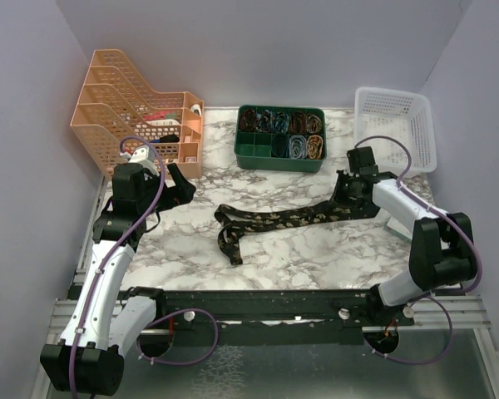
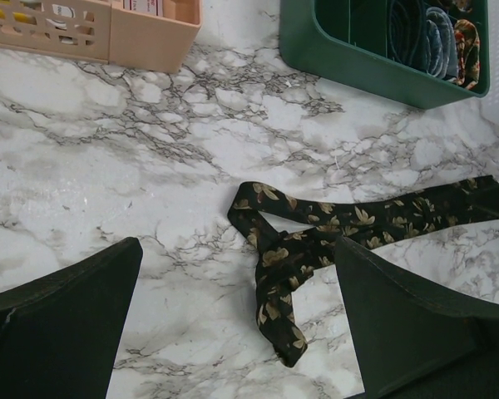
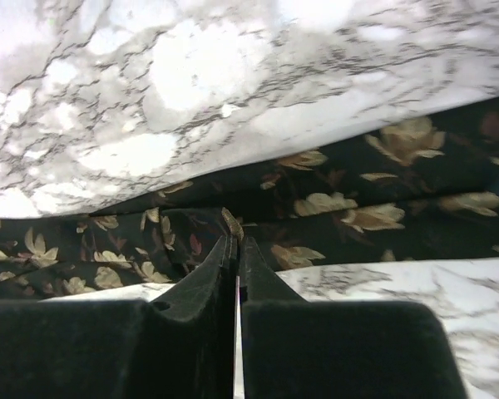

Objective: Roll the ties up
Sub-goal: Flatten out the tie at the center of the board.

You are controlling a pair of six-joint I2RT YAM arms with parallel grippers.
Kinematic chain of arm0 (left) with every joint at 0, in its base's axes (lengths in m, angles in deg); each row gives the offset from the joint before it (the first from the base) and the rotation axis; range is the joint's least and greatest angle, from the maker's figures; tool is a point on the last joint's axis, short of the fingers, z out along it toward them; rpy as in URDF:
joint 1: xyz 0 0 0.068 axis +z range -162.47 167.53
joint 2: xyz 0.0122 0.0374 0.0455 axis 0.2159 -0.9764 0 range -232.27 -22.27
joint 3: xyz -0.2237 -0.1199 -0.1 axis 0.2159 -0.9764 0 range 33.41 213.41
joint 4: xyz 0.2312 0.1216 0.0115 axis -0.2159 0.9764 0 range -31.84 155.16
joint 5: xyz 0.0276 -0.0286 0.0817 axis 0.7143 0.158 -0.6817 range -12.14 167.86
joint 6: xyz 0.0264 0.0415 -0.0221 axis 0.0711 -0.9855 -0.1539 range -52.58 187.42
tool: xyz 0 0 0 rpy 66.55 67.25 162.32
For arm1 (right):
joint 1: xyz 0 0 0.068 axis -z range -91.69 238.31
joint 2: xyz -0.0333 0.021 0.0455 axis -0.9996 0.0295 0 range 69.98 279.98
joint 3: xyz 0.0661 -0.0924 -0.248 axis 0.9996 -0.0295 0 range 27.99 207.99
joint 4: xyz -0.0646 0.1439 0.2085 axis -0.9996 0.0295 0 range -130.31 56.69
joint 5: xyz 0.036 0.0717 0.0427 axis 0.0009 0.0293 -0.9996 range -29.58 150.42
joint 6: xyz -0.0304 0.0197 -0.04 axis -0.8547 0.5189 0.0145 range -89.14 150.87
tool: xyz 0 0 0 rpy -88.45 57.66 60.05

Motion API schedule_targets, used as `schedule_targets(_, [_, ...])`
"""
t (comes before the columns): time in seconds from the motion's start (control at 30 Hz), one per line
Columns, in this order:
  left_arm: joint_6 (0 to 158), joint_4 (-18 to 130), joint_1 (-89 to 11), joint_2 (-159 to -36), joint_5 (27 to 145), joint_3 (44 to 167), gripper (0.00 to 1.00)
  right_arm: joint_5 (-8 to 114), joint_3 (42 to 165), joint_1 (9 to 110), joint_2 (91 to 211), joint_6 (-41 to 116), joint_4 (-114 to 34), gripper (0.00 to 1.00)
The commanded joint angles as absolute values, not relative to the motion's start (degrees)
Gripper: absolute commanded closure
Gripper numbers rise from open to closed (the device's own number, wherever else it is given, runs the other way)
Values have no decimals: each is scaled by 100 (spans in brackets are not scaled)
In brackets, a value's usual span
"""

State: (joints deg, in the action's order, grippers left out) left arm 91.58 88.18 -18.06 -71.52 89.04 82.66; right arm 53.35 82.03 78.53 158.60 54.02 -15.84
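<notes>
The tie lies across the middle of the surface, at 6 o'clock from the green tray; the right tool is on its 3 o'clock end, pressed together and pinching a pucker of fabric, probably to start the roll there. The left tool hangs spread wide at 9 o'clock, likely ready to steady things; the right wrist and top external views show the pinch, and the left wrist and top external views show the far end doubled over.

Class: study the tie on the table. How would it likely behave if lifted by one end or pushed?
Probably floppy: the tie lies looped and twisted over itself. Pushed, it would likely bunch, since fabric puckers at the right claw. Lying flat, it seems unlikely to roll.
</notes>
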Motion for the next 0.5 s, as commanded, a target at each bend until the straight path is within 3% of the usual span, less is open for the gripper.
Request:
schedule_targets(0.0, [9089,8750,-1779,-7165,9218,8335,1,6612,8350,7829,15598,5353,-893,94])
schedule_targets(0.47, [9352,8833,-1783,-6889,9923,7883,2,8478,8426,7838,16217,5517,-660,97])
